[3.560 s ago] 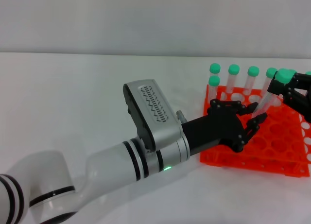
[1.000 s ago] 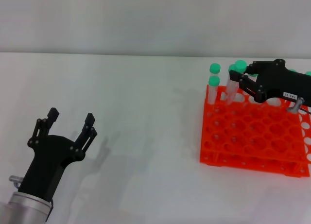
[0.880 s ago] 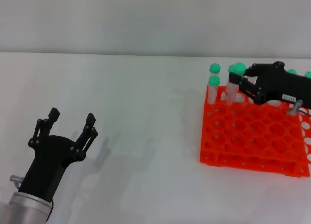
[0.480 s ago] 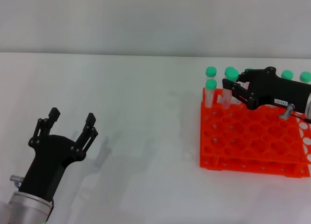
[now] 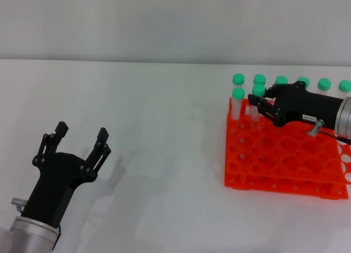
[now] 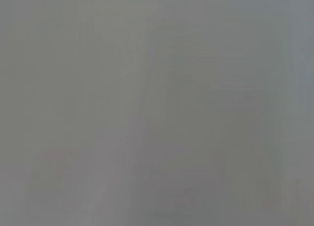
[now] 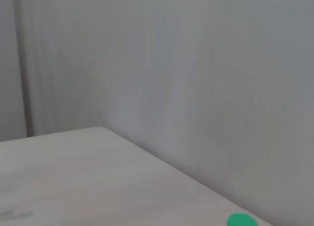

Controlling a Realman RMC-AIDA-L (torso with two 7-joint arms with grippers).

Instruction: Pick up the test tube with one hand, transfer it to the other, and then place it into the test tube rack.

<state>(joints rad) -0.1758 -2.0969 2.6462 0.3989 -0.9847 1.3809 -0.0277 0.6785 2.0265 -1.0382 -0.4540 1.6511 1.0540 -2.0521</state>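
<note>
My right hand (image 5: 267, 106), black with a small white label, reaches over the back left of the orange-red rack (image 5: 285, 159). It is shut on the test tube (image 5: 256, 102), a clear tube with a green cap. The tube stands nearly upright with its lower end in a hole of the rack's second row. My left hand (image 5: 81, 135) is open and empty at the near left of the table, far from the rack. The left wrist view shows only grey blur. The right wrist view shows one green cap (image 7: 240, 220) at its edge.
Several other green-capped tubes stand in the rack's back row (image 5: 281, 80), and one (image 5: 238, 94) in the second row beside the held tube. The white table (image 5: 164, 127) runs back to a grey wall.
My right hand has moved left and down with the tube, bringing its lower end into the rack. The rack has shifted slightly left. My left hand withdrew earlier and has stayed still since.
</note>
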